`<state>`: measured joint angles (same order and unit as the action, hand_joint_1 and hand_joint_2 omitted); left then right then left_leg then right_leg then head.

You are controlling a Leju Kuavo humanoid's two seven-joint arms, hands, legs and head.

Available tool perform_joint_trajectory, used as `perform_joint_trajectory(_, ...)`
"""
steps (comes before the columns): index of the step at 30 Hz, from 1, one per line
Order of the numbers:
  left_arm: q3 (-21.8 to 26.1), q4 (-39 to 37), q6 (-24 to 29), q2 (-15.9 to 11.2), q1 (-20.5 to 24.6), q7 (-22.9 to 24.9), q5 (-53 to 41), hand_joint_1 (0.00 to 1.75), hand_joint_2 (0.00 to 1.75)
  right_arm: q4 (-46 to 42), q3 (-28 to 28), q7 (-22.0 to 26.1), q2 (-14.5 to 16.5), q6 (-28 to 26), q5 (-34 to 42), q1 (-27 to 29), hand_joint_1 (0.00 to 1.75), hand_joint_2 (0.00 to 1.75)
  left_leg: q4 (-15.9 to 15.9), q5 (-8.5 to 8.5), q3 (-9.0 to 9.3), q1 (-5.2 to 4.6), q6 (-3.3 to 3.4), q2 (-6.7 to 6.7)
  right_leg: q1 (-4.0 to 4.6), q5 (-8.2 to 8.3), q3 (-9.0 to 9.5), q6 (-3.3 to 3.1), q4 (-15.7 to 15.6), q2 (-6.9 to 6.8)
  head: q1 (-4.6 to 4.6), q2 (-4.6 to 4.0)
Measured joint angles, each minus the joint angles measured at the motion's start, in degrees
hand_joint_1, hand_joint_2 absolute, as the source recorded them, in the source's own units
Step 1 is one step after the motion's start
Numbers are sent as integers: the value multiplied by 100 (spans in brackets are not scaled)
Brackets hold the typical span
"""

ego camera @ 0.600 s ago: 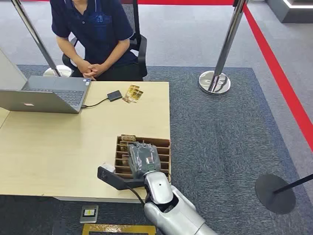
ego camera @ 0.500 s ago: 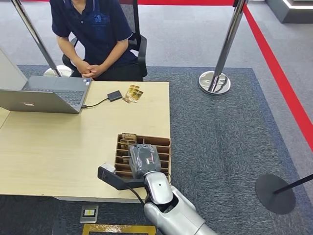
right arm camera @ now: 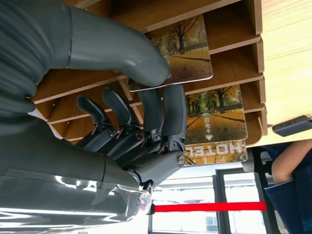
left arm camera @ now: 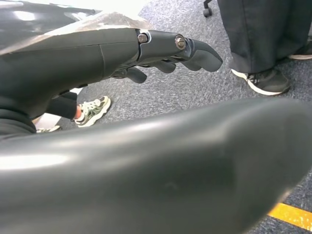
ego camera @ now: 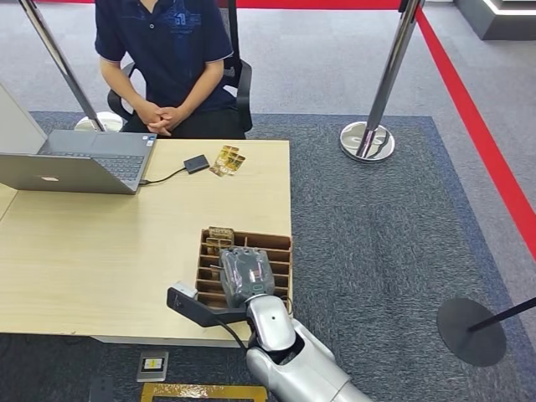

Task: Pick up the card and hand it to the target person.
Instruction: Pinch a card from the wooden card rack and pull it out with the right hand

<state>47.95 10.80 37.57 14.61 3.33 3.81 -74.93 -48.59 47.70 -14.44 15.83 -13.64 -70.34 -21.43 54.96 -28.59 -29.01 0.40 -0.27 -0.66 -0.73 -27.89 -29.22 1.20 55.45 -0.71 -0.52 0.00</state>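
Wooden slats divide the card rack at the lower middle of the head view into narrow slots, so that each card stands on edge and offers a free rim to pinch. It sits at the table corner nearest the robot, within easy reach of the right arm. The right hand rests over the rack, and in the right wrist view the thick thumb presses one face of an autumn-scene card while dark fingers close on the other side: the card is clamped between them, though its lower part is still in its slot. A second card stands in the neighbouring slot, toward the middle right of that frame.

The left hand hangs beside the body, fingers loosely extended and apart, holding nothing.

The person sits at the upper left of the head view, hands folded, beyond the laptop, likely waiting for the card.
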Motion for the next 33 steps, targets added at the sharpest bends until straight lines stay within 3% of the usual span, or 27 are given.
perform_joint_trajectory(13, 2, -1, 15, 1, -2, 13, 40, 0, 0, -116, 9, 82, -7, -14, 212, -27, 154, 175, 0, 2, 7, 0, -3, 0, 0, 1, 4, -2, 1, 0, -1, 0)
perform_joint_trajectory(22, 2, -2, 73, 2, -18, 24, 20, 0, 0, -1402, -255, 496, -206, 431, 1077, 9, 151, 175, 1, 2, 3, 0, -3, 0, 0, 1, 1, -2, 0, 0, 0, 0)
perform_joint_trajectory(33, 0, -2, 86, 2, -21, 21, -46, 0, 0, -2490, -490, 639, -501, 626, 1337, -50, 152, 175, 1, 2, 3, 0, -3, 0, 0, 1, 1, -2, 0, 0, 1, 0)
